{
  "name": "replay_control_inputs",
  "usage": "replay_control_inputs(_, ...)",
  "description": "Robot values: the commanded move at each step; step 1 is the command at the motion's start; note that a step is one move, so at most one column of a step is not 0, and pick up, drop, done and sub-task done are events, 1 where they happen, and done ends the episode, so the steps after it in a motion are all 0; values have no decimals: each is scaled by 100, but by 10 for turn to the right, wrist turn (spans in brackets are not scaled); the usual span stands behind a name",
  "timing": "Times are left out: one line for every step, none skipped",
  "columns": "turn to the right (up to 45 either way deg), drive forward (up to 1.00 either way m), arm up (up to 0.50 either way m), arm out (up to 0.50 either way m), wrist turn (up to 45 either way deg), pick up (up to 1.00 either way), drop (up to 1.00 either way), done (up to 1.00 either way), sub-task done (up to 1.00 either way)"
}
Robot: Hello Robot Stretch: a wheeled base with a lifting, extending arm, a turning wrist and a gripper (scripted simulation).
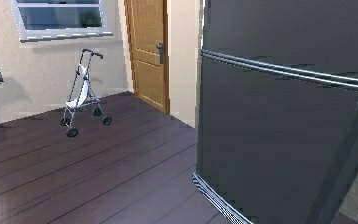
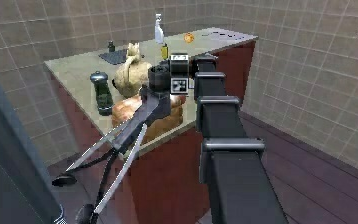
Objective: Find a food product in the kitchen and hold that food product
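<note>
A counter [image 2: 82,70] with a pale top and red-brown front runs across the arm side view. A brown loaf-like lump [image 2: 157,106] lies near its front edge, and a small orange thing [image 2: 190,37] sits at the far end. My arm [image 2: 222,130] rises from the bottom edge, and the gripper's dark body stands in front of the loaf. Its two thin fingers slant down and left past the counter's front. The gripper [image 2: 74,196] ends over bare floor and holds nothing.
On the counter stand a dark bottle [image 2: 100,90], a tan jug [image 2: 135,65] and a tall pale bottle [image 2: 160,40]. A large dark fridge [image 1: 287,120] takes up the forward view's right. A wooden door [image 1: 147,50], a walker [image 1: 85,95] and a window [image 1: 62,15] lie beyond open plank floor.
</note>
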Motion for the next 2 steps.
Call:
replay_control_inputs(0,0,0,0,450,0,0,0,0)
replay_control_inputs(0,0,0,0,450,0,0,0,0)
